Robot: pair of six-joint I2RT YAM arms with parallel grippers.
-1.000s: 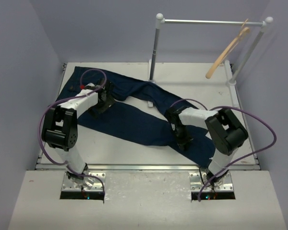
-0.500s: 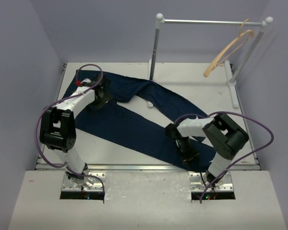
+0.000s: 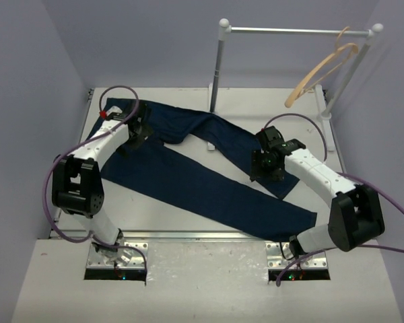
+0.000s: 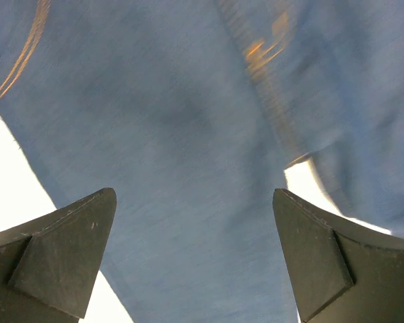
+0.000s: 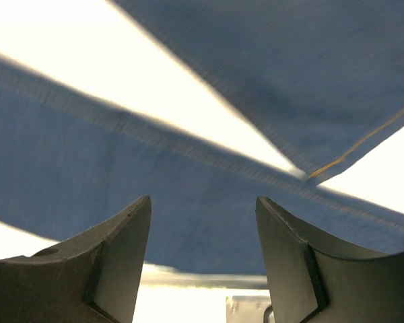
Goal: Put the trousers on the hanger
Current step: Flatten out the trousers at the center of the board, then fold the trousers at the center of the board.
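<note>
One white table [image 3: 188, 219], largely covered by jeans [image 3: 188, 176]. Spread flat, waist end at far left. One leg running diagonally to near right edge; other leg angled toward right-middle, ending sooner. Narrow V between the legs, with bare tabletop showing there.

At far right corner: white rail [image 3: 293, 30] on two ball-topped posts. Hooked on it near the right post: wooden hanger [image 3: 320, 70], hanging tilted, well apart from the jeans.

Above waist area: left gripper [image 3: 140, 130], jaws spread wide, nothing between them. Wrist view: mostly denim and blurred orange stitching below the fingers [image 4: 60, 256].

Above the shorter leg, near its hem: right gripper [image 3: 268, 165], jaws parted moderately, nothing clamped. Wrist view: two denim edges with a strip of table between, no cloth between the fingers [image 5: 114, 256].
</note>
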